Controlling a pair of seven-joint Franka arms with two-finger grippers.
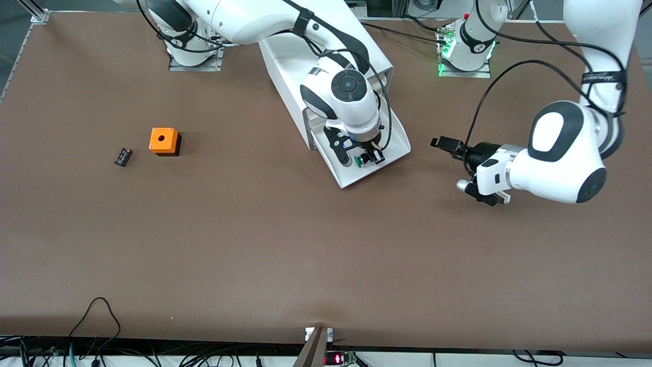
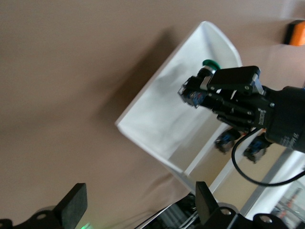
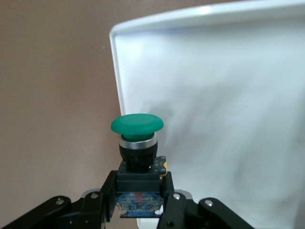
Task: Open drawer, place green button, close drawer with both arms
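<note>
The right gripper [image 1: 368,157] hovered over the open drawer [image 1: 396,151], fingers clamped on the button [image 3: 137,143] — light, rigid, best held by its blocky body. The left gripper [image 1: 442,143] was moving beside, fingers open.

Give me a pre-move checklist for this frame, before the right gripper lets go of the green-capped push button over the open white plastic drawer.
1. Wide, shallow white plastic drawer pulled out of the white boxy cabinet: ok.
2. Green-capped push button with black body clamped in the right gripper: ok.
3. Button over the drawer's tray, not the brown table: ok.
4. Button touching the tray floor: cannot tell.
5. Left gripper open and clear of the drawer, moving on the left arm's side of the table: ok.
6. Tray floor under the button free of other items: ok.
</note>
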